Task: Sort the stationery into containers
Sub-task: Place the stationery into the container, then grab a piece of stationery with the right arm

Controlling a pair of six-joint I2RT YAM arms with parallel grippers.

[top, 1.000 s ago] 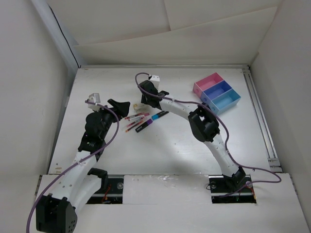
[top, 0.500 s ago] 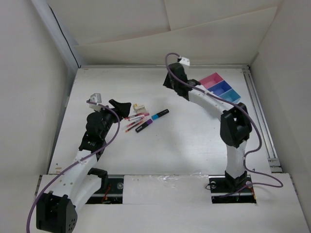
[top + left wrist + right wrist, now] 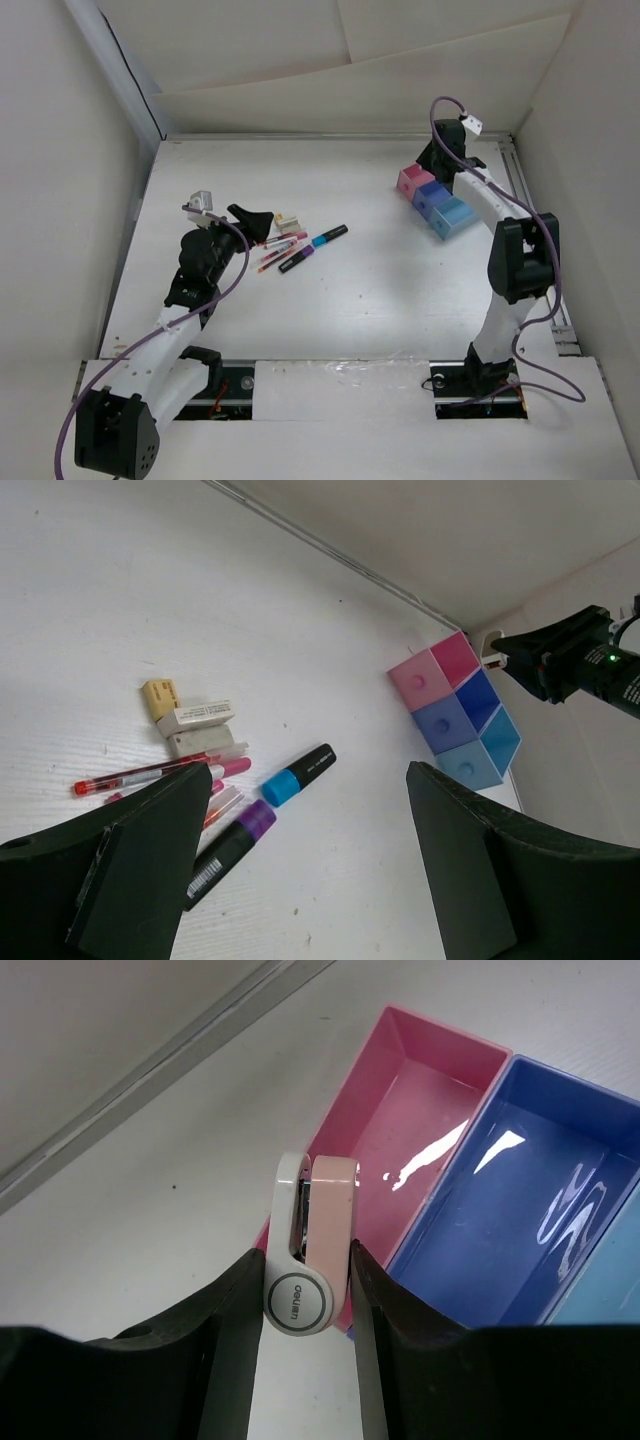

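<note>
The stationery lies in a pile at centre left: small beige and white erasers (image 3: 290, 222), thin red and pink pens (image 3: 280, 243), a dark marker with a purple end (image 3: 296, 260) and one with a blue cap (image 3: 328, 237). My left gripper (image 3: 262, 220) is open and empty just left of the pile; its view shows the erasers (image 3: 196, 716) and the blue-capped marker (image 3: 300, 775). My right gripper (image 3: 437, 165) is shut on a small white and pink item (image 3: 315, 1250), held over the far edge of the pink tray (image 3: 420, 1090). The dark blue tray (image 3: 540, 1220) adjoins it.
The three joined trays stand at the far right: pink (image 3: 412, 180), dark blue (image 3: 432, 195), light blue (image 3: 452, 215). A metal rail (image 3: 535, 250) runs along the table's right edge. White walls close in the back and both sides.
My right arm has swung from the pile at centre left across to the trays at the far right, carrying the white and pink item. My left arm has barely moved.
</note>
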